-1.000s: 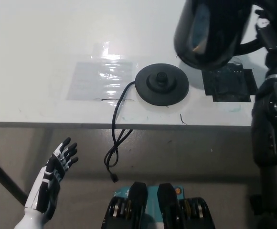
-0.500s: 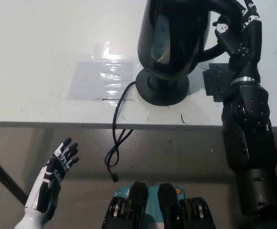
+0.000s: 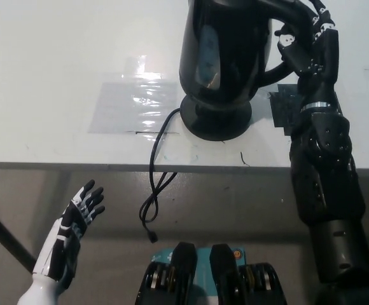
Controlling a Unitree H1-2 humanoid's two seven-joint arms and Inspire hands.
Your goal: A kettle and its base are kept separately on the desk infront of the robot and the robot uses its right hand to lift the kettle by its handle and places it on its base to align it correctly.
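Our black right hand is wrapped around the curved handle of the glossy black electric kettle, fingers closed on it, at the far right of the white desk. The kettle hangs directly over the round black power base, its bottom edge at or just above the base's rim; we cannot tell from this steep angle whether it is seated yet. A black power cord runs from the base's left side over the near desk edge and dangles with its plug free.

We judge the kettle to be rigid and smooth-walled, slippery on the body, so the handle is the only sensible place to hold it. Its weight depends on water we cannot see; held out by the handle, it will want to tip away from our hand, which makes centring it on the base's raised connector delicate.

To the left of the base lies a clear plastic sheet that glares under the light; to the right, a dark square patch shows partly behind our arm.

Our white left hand rests below the desk edge at near left, fingers spread and empty.

We can read no brand, label or writing anywhere.
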